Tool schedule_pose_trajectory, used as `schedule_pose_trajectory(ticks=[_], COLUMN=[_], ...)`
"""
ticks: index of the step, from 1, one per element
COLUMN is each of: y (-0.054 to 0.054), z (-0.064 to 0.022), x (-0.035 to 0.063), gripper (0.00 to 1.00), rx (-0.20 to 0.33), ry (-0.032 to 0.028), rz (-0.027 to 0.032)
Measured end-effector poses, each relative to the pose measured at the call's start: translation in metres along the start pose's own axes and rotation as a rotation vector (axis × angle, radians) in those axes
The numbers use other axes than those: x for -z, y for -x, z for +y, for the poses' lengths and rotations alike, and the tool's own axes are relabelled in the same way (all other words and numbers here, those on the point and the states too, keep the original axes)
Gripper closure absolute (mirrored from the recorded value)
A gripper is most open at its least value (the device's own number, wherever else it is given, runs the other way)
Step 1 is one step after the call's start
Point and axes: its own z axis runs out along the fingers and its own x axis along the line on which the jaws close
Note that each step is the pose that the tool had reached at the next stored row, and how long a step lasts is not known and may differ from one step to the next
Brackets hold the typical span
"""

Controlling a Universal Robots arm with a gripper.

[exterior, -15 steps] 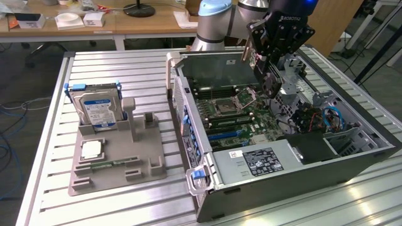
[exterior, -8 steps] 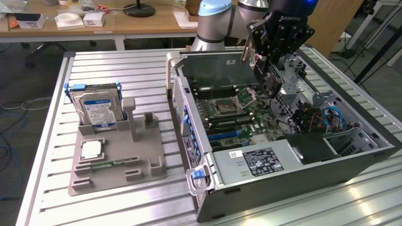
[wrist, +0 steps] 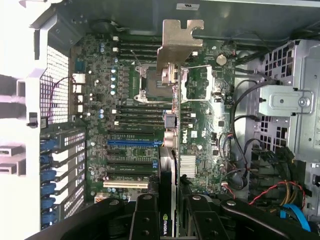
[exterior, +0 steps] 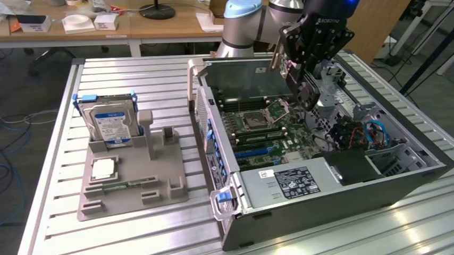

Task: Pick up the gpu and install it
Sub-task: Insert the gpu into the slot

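I have the gpu pinched edge-on in the end effector, its jaws partly closed on the thin black board. The card hangs inside the open case, above the green motherboard and not touching it, its bent silver bracket at the far end. The card's long edge runs across the blue expansion slot rather than along it, so I judge it needs squaring to the slot, since so stiff a card forgives no tilt.
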Motion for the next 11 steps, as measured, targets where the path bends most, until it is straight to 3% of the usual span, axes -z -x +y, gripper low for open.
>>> schedule_pose_trajectory(ticks=[11], y=[0.0000], z=[0.0000], x=[0.0000], gripper=[0.74], rx=[0.084], ry=[0.0012], rz=[0.0010])
